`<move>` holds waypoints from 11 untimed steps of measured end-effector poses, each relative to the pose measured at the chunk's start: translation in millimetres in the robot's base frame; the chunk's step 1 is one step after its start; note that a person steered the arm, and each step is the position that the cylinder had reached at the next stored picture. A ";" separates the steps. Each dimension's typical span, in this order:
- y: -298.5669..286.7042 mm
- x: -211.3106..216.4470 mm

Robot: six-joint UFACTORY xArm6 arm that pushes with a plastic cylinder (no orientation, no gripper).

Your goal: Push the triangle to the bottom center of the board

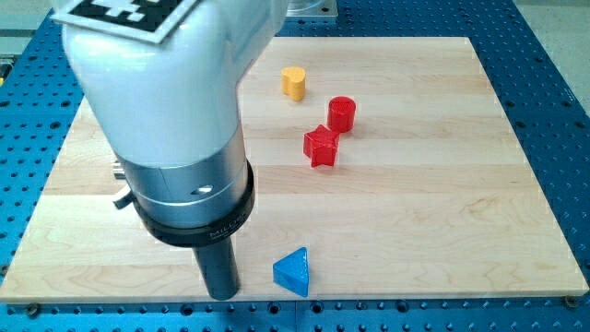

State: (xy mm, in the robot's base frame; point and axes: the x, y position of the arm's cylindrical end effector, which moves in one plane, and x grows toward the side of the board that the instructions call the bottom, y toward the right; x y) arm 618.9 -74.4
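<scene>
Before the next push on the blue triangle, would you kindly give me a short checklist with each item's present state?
1. Blue triangle block on the wooden board: ok.
2. Triangle near bottom centre: ok, close to the bottom edge.
3. My tip beside the triangle, on the view's left: ok.
4. Tip touching triangle: not ok, a gap shows.
5. Red star-shaped block, red cylinder and yellow heart-shaped block away from the triangle: ok.
</scene>
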 end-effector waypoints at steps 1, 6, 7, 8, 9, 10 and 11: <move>10.4 0.1; 296.7 -45.7; 356.7 -71.2; 326.4 -87.7; 244.7 -47.6; 184.6 -40.4; 242.8 -39.9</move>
State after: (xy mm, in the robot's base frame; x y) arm 579.0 168.4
